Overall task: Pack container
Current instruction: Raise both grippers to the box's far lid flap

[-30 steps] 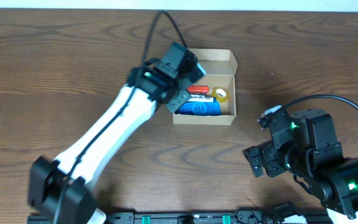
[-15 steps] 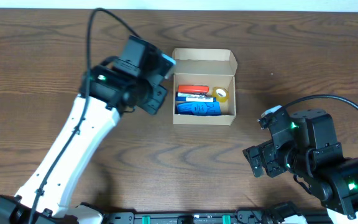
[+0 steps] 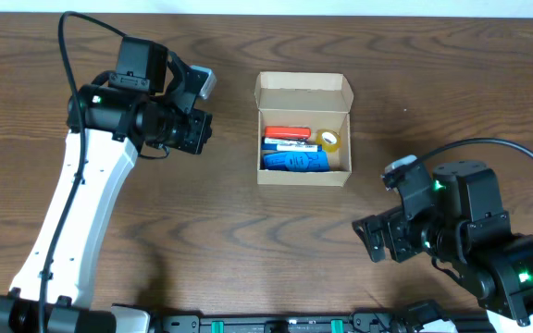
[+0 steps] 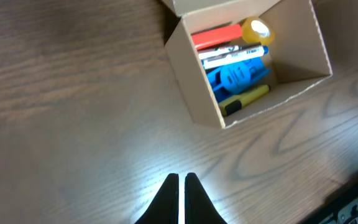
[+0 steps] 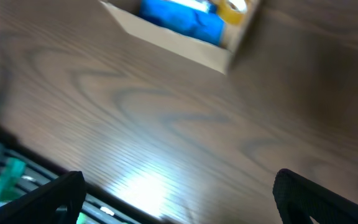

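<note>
The container [image 3: 303, 178] is a small tan cardboard box at the table's middle, its flap lid [image 3: 303, 92] folded open at the back. Inside lie a red marker [image 3: 290, 132], a yellow tape roll [image 3: 329, 141] and a blue item [image 3: 296, 161]. The left wrist view shows the container [image 4: 194, 93] with a yellow highlighter [image 4: 244, 99] along its near wall. My left gripper [image 4: 181, 177] is shut and empty, hanging over bare wood left of the box [image 3: 191, 129]. My right gripper [image 5: 179, 186] stands wide open and empty near the front right [image 3: 373, 240], the container's wall [image 5: 173, 40] ahead of it.
Dark wooden tabletop [image 3: 202, 231] surrounds the box. A black rail [image 3: 276, 324] with green clips runs along the front edge. A black cable [image 3: 81, 28] loops behind the left arm.
My left arm has swung away from above the box to its left, with its gripper shut and empty. The right arm has barely shifted.
</note>
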